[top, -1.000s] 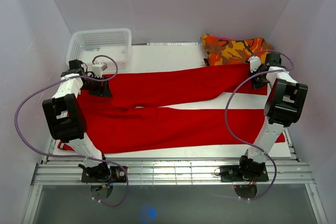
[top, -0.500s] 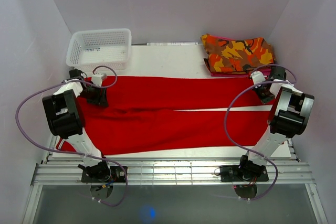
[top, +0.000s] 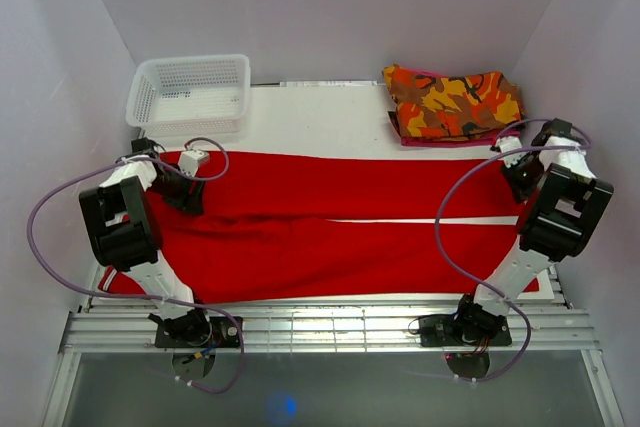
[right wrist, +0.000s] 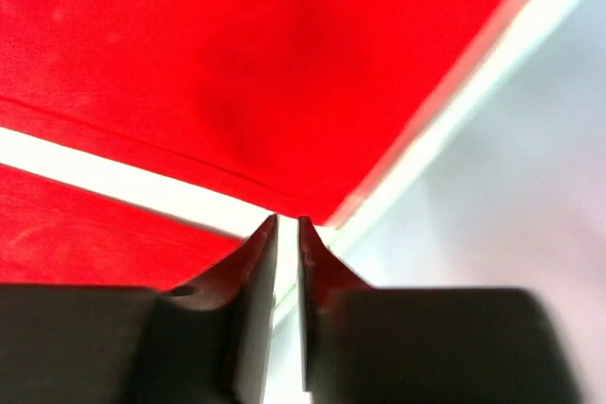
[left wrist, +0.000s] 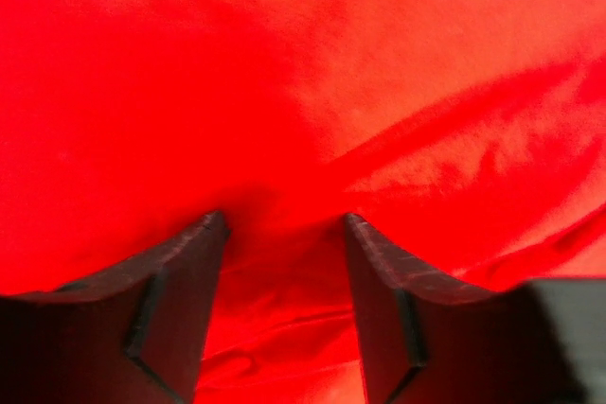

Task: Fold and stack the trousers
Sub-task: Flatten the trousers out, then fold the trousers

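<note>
The red trousers lie flat across the table, waist at the left, both legs straight toward the right with a thin white gap between them. My left gripper sits low on the waist end. In the left wrist view its jaws stand well apart, tips down on wrinkled red cloth that fills the space between them. My right gripper is at the far leg's end by the right wall. Its fingers are almost together with nothing in the slit, just short of the leg's hem corner.
A folded camouflage garment in orange, red and yellow lies at the back right. A white mesh basket stands at the back left. Bare white table runs behind the trousers. Walls close in on both sides.
The far leg, slack and angled a second ago, now lies straight and flat. My right gripper moved right and nearer along it. My left gripper shifted slightly nearer.
</note>
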You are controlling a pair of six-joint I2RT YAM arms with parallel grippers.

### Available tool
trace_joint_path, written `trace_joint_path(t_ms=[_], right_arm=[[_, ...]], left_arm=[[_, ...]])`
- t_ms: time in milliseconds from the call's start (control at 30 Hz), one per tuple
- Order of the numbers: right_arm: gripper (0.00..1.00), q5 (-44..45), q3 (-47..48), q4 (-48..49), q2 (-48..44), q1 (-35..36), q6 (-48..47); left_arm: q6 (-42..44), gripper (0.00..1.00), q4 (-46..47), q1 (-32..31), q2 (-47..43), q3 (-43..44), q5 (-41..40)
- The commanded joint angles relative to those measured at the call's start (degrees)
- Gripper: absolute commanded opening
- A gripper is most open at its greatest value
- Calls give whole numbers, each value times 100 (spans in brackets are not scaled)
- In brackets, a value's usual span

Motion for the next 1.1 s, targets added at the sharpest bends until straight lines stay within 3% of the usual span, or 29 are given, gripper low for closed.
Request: trace_joint_path(t_ms=[0, 33, 67, 133, 167, 200, 300, 333, 367, 400, 433, 467, 567, 667, 767, 933, 1067], right_arm=[[23, -692, 1395, -1121, 157, -32, -121], [32, -885, 1702, -1323, 210, -32, -174], [59, -1226, 2288, -1507, 272, -32, -305], [76, -1466, 2740, -1737, 421, -6, -394], [82, -1589, 3125, -1790, 465, 12, -481], [83, -1634, 3303, -1860, 587, 55, -639], [91, -1932, 3718, -1782, 729, 73, -693], [94, -2003, 3692, -1425, 720, 73, -589], [98, -2134, 3622, -1204, 694, 73, -457], [98, -2205, 3456, -1036, 694, 108, -377], [90, -2275, 3393, -834, 720, 135, -394], [90, -2224, 3332, -798, 816, 187, -411], [90, -1933, 3637, -1085, 1420, 512, -376], [90, -1811, 4726, -1700, 2281, 688, -229], [92, -1775, 5221, -1659, 2697, 698, 45], [100, -1669, 4502, -1053, 2593, 697, 46], [93, -1818, 4237, -982, 2759, 671, -192]], left_arm=[[638, 68, -951, 94, -372, 4, -152], [691, 71, -986, 94, -495, 39, -46], [726, 74, -1021, 94, -592, 161, 77], [666, 82, -1039, 86, -856, 373, 445], [622, 84, -1039, 94, -909, 513, 569], [543, 98, -1065, 94, -936, 819, 692], [315, 98, -698, 103, -1111, 1338, 1202], [-121, 98, -400, 95, -1277, 1375, 1299], [-430, 98, 438, 103, -1392, 1358, 1387], [-764, 98, 925, 103, -1506, 1175, 1423], [-1507, 98, 1504, 95, -1725, 1034, 1406], [-1758, 98, 2336, 94, -1796, 911, 1397], [-2436, 98, 2854, 86, -1632, 944, 1353], [-2586, 89, 1736, 94, -956, 2128, 1300], [-2752, 87, 810, 138, -85, 3252, 1308], [-3026, 85, 807, 209, 215, 3415, 1213], [-2973, 80, 606, 217, 356, 3485, 1168]])
